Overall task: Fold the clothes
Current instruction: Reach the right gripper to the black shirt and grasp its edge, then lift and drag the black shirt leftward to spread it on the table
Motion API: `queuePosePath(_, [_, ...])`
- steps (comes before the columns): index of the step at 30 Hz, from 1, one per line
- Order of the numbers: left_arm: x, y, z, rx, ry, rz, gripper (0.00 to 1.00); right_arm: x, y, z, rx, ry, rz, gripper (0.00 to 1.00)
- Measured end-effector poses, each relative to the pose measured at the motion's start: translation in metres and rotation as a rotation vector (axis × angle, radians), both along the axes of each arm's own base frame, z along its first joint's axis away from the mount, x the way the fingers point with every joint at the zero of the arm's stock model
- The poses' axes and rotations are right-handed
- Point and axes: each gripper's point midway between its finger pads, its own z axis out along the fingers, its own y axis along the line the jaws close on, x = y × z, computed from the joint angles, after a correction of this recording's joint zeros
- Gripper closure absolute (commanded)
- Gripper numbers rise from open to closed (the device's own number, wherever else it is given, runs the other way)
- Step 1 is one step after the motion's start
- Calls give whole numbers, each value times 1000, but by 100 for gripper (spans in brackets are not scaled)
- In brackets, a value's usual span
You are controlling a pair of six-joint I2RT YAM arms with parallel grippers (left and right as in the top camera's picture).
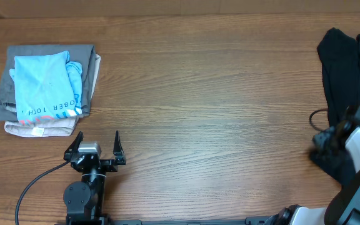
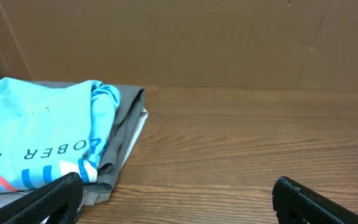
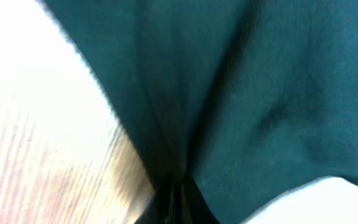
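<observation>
Black clothes [image 1: 342, 62] lie bunched at the far right edge of the table [image 1: 217, 94]. Right gripper [image 1: 324, 139] is on their lower part, fingers pinched together on a fold of fabric. Left gripper [image 1: 97, 142] is at front left, fingers wide apart, holding nothing, just below the folded pile topped by a light-blue shirt [image 1: 45, 84].

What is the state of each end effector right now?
Left end effector: open, holding nothing.
Right end effector: closed on the black garment.
</observation>
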Motion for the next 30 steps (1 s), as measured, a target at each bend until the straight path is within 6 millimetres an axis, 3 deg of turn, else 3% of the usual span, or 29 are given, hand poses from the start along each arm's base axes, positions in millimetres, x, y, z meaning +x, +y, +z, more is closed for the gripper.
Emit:
queuePosePath(7, [0, 0, 0, 0, 0, 0, 0, 48, -22, 98, -28, -111, 11, 96])
queuePosePath(14, [0, 0, 0, 0, 0, 0, 0, 68, -32, 192, -100, -221, 61, 96])
queuePosePath(23, [0, 0, 0, 0, 0, 0, 0, 77, -32, 280, -190, -362, 139, 96])
queuePosePath(28, [0, 0, 0, 0, 0, 0, 0, 84, -18, 326, -194, -489, 220, 96])
queuePosePath(30, [0, 0, 0, 0, 0, 0, 0, 87, -10, 333, -178, -518, 252, 96])
